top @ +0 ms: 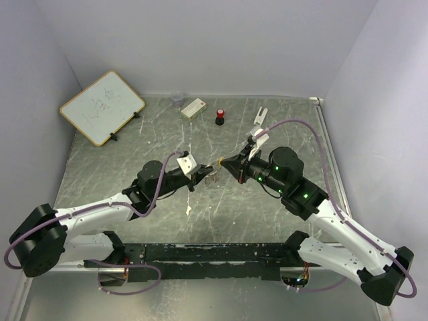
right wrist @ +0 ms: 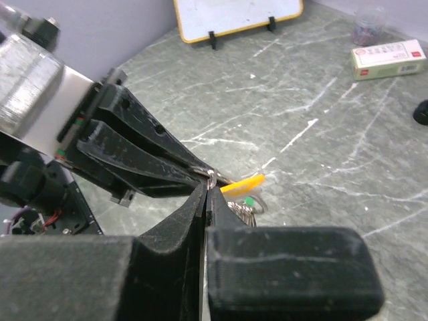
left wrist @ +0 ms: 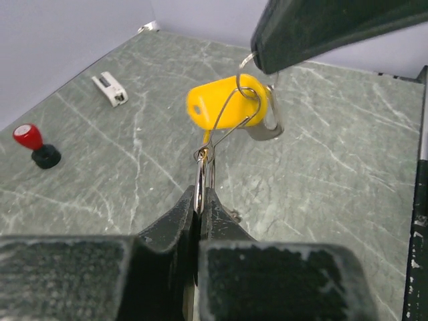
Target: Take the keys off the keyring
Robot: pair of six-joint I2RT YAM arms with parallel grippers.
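Above the middle of the table my two grippers meet tip to tip over the keyring (top: 213, 176). In the left wrist view the thin wire loop of the keyring (left wrist: 226, 120) carries the yellow-orange key (left wrist: 224, 100). My left gripper (left wrist: 199, 195) is shut on a silvery edge-on metal piece at the loop's lower end. My right gripper (right wrist: 208, 185) is shut on the wire at the loop's top. In the right wrist view the yellow key (right wrist: 242, 185) pokes out beside the jaws, and a spot of the green key (right wrist: 249, 200) shows just below it.
A whiteboard (top: 101, 107) leans at the back left. Along the back stand a small clear cup (top: 177, 99), a white box (top: 194, 108), a red-capped black knob (top: 220, 117) and a white clip (top: 259, 117). Walls enclose the marbled table (top: 134, 154).
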